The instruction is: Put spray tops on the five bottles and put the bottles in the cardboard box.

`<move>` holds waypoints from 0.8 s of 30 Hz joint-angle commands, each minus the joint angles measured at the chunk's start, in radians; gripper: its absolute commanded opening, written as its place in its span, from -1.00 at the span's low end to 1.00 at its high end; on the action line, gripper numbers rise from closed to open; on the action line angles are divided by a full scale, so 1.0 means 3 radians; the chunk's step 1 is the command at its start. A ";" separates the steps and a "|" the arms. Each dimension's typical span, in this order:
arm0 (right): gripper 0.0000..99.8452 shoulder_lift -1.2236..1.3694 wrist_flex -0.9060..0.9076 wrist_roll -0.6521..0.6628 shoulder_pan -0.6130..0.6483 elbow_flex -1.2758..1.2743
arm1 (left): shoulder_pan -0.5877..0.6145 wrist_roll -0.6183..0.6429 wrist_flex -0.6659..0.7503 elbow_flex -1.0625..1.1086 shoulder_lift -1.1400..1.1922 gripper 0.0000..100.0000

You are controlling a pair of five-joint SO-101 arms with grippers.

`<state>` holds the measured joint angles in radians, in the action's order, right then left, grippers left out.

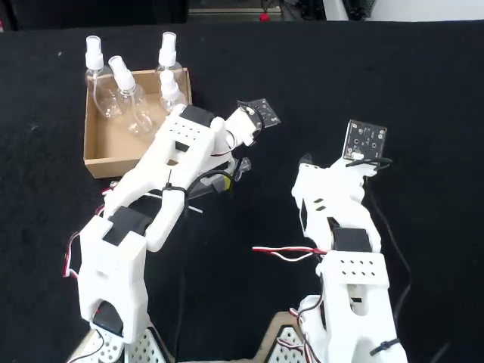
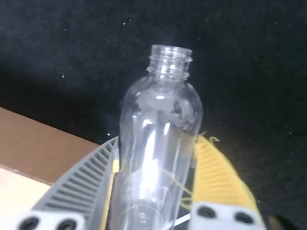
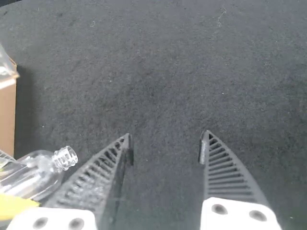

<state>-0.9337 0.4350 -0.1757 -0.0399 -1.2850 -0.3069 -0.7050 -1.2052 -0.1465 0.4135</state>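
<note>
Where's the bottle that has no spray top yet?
The uncapped bottle is clamped in the left gripper, just off the near right corner of the cardboard box. The right gripper, open, sits well to the right of the bottle's neck.

Black table, brown box, clear bottles, white arms.
Table cover is plain black with faint pale specks. Cardboard box is plain brown. Capped bottles are clear with white spray tops, and the uncapped bottle is clear all over. Arms are white with black joints, and the wires are red and white. Left gripper has one grey ribbed finger and one yellow finger. Right gripper has dark grey ribbed fingers on white bases.
</note>
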 commanded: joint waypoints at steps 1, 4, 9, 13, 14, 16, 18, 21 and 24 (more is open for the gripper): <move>-0.55 -0.0110 -0.0097 -0.0010 -0.0046 0.0013 | -0.0033 0.0143 0.0000 -0.0069 -0.0072 -0.75; -0.55 -0.0110 -0.0097 -0.0010 -0.0046 0.0018 | -0.0038 0.0164 -0.0194 -0.0166 -0.0194 -0.75; -0.55 -0.0115 -0.0097 -0.0010 -0.0046 0.0023 | -0.0166 0.0169 -0.0680 -0.0299 -0.0563 -0.75; -0.55 -0.0115 -0.0097 -0.0010 -0.0046 0.0023 | -0.0161 0.0251 -0.1038 -0.0294 -0.0905 -0.75; -0.55 -0.0115 -0.0097 -0.0010 -0.0046 0.0023 | -0.0156 0.0338 -0.1146 -0.0304 -0.0982 -0.75; -0.55 -0.0115 -0.0097 -0.0010 -0.0046 0.0033 | -0.0130 0.0476 -0.1330 -0.0299 -0.1146 -0.75; -0.55 -0.0115 -0.0097 -0.0010 -0.0046 0.0033 | -0.0110 0.0557 -0.1504 -0.0299 -0.1325 -0.75; -0.55 -0.0115 -0.0097 -0.0010 -0.0046 0.0023 | -0.0105 0.0660 -0.1718 -0.0294 -0.1565 -0.75; -0.55 -0.0115 -0.0097 -0.0010 -0.0046 0.0018 | -0.0105 0.0808 -0.1790 -0.0238 -0.1775 -0.75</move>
<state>-0.9337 0.4350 -0.1757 -0.0399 -1.2850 -0.3498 -0.5148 -1.7008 -0.1772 0.0008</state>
